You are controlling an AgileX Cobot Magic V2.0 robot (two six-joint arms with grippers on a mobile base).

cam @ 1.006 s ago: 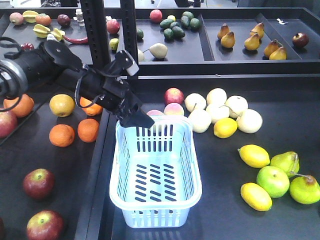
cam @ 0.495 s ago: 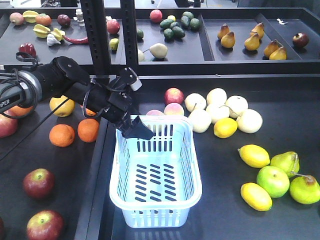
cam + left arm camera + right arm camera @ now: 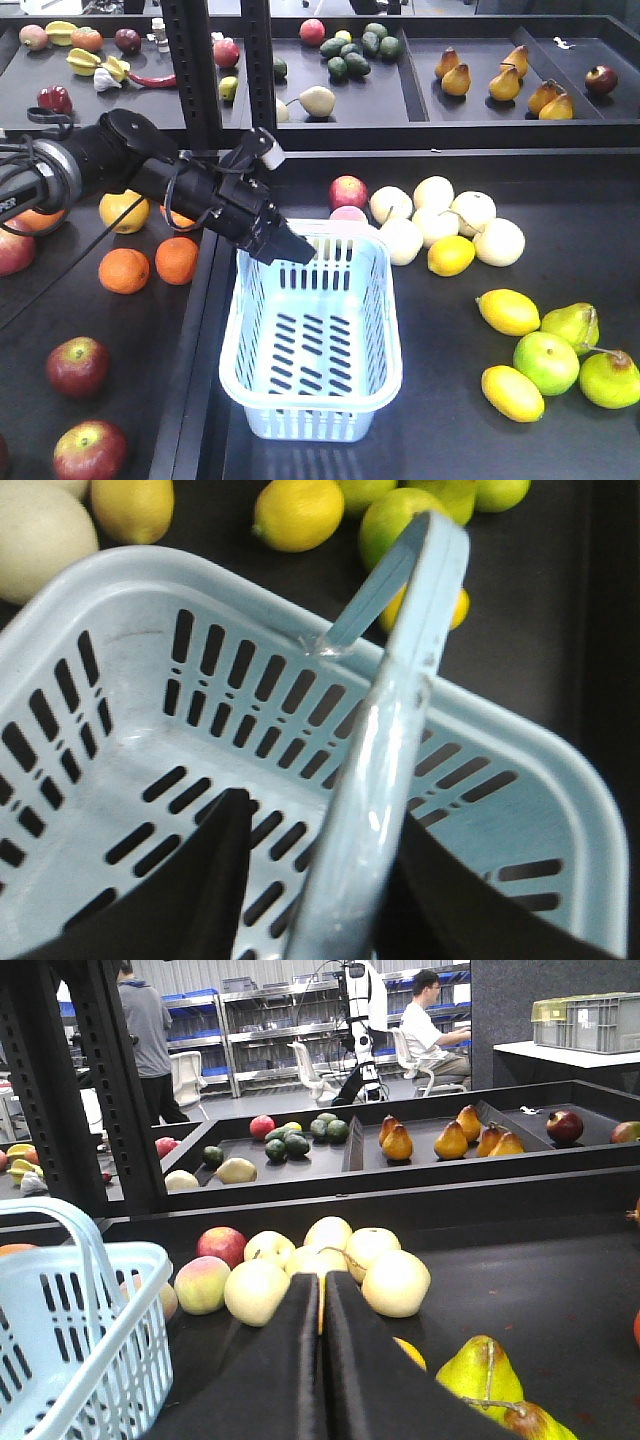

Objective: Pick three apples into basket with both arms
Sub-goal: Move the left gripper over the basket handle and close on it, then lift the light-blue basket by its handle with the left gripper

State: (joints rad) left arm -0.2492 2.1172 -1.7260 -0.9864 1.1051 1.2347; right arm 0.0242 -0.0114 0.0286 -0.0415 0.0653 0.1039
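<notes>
— Apples lie at the lower left of the front view. We see the upper apple (image 3: 77,366) and the lower apple (image 3: 90,450) on the black table (image 3: 150,340), and a third apple (image 3: 12,248) cut by the left edge. All three are well apart from the basket (image 3: 300,425).

— We agree. Above them we see two oranges (image 3: 124,270) side by side. Where is the left arm (image 3: 110,160)?

— It reaches in from the left edge. We find the left gripper (image 3: 290,250) at the basket's far left corner, near the middle of the frame.

— Is it clenched?

— In the left wrist view the handle (image 3: 385,750) runs up between the fingers (image 3: 190,890). The finger on the right of that frame touches it. On the other side we see slots through a gap, so we cannot tell whether the handle is pinched.

— Further right in the front view, we see a pink-red apple (image 3: 348,190) beyond the basket's far rim. Then come pale round fruit (image 3: 498,242), lemons (image 3: 509,311), and green pears (image 3: 609,380) at the lower right.

— And the right gripper (image 3: 322,1295)?

— In its own view we see its fingers pressed together, clenched on nothing. The basket is at the lower left of that frame.
</notes>
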